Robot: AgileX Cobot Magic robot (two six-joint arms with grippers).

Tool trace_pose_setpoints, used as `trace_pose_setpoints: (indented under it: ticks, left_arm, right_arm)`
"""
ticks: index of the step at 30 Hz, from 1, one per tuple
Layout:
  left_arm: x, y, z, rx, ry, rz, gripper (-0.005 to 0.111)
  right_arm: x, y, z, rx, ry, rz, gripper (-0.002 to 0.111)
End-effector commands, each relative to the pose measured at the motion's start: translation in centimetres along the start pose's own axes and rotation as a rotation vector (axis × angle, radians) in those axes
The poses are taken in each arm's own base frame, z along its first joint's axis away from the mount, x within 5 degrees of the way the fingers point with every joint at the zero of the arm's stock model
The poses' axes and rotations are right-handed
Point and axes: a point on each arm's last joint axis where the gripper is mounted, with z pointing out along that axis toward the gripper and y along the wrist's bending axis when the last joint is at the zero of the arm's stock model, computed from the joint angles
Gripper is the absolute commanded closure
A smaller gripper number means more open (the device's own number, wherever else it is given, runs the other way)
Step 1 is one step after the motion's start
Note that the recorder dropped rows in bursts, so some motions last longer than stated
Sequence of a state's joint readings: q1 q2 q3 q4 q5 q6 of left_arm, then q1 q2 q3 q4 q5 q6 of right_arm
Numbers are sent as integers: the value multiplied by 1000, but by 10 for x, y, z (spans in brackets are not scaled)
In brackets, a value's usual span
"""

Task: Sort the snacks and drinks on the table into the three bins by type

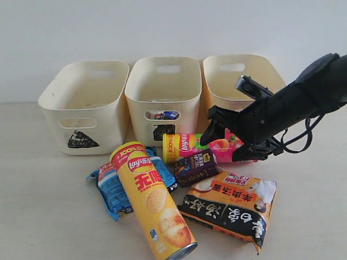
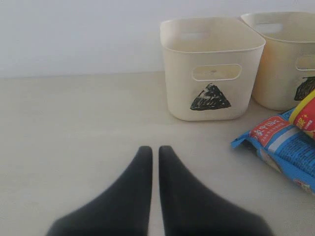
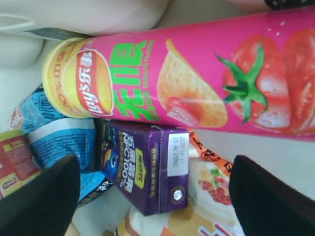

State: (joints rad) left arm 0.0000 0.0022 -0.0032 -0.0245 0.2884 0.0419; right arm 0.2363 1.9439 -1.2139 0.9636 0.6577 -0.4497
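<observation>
Seen from the exterior view, three bins stand in a row at 12 o'clock on the table (image 1: 43, 216): the triangle bin (image 1: 81, 108) at the left, the middle bin (image 1: 162, 97) with a black mark that is partly hidden, and the right bin (image 1: 238, 76), whose front is covered by the arm. Something blue and white shows through the middle bin's handle cut-out; what it is cannot be told. In front of the bins the rest lies in a pile. The purple carton (image 1: 196, 165) sits at its centre, with the pink can (image 1: 190, 145) on its side, touching it at 12 o'clock. The bag (image 1: 230, 208) lies at 5 o'clock of the carton, touching it. The yellow can (image 1: 154, 203) lies at 8 o'clock, slanting toward the front edge, across the blue packet (image 1: 111, 189) at 9 o'clock. The right arm comes in from 3 o'clock, and the right gripper (image 1: 212, 130) hangs over the pink can. In its wrist view the right gripper (image 3: 155, 196) has its jaws spread wide on either side of the purple carton (image 3: 142, 172), holding nothing. The left gripper (image 2: 152, 184) is closed and empty over bare table, with the triangle bin (image 2: 211, 73) at its 1 o'clock.
</observation>
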Motion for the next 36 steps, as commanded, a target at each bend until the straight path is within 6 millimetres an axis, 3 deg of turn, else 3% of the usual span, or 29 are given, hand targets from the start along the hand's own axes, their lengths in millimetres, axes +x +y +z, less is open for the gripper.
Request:
trace_pose_setpoints:
  ticks: [1,11,21,29,32,36]
  left_arm:
    - [1,0,0,0,-3,3,102]
    - [1,0,0,0,-3,3,102]
    - [1,0,0,0,-3,3,102]
    - [1,0,0,0,-3,3,102]
    - [1,0,0,0,-3,3,102]
    - [1,0,0,0,-3,3,102]
  right_arm:
    - [-1,-6,7,-19,-8,16,33]
    - [2,-18,29,-21,9,28,33]
    - [13,-1,46,-16,14,-81,33]
    - [10,-2,47,18,-33,-94,33]
    - [10,-2,47,18,-33,-94,41]
    - [10,-1,47,12,-24,-94,65]
